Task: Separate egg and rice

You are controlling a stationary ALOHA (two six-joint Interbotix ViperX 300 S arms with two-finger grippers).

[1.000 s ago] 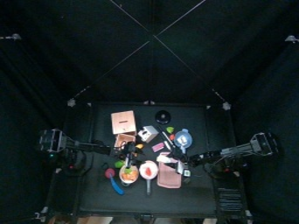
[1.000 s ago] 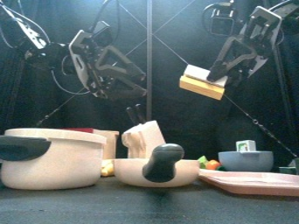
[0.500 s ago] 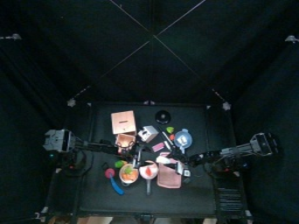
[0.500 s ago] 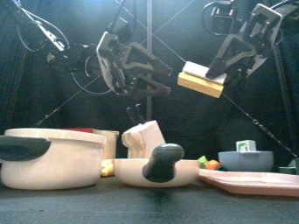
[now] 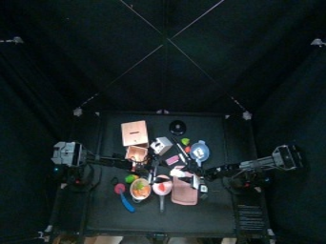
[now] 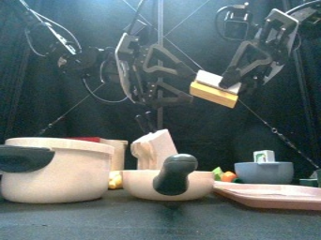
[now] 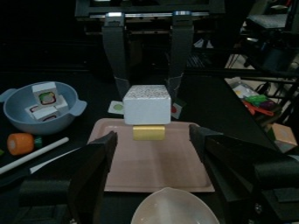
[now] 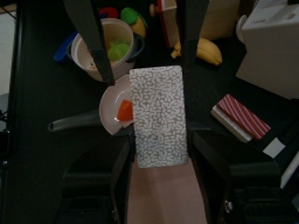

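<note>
Rice block (image 6: 213, 82) with egg slab (image 6: 213, 95) stuck under it is hanging in the air above the tabletop (image 5: 219, 133), well above the clutter, so the 2 parts can be pulled apart without knocking anything. Right tool (image 6: 230, 77) is clenching the block across its sides; the right wrist view is showing the speckled rice (image 8: 158, 114) pinched between both jaws. This grip is leaving the yellow egg (image 7: 149, 132) exposed on the underside, likely for the other arm to grab. Left tool (image 6: 157, 67) is hovering just beside it with jaws spread wide and nothing in them, facing the block and lined up on it in its wrist view. Pink tray (image 7: 146, 171) is lying below, probably as a drop spot. Pot (image 6: 51, 169), ladle bowl (image 6: 170, 180) and blue bowl (image 6: 264, 172) are sitting untouched
</note>
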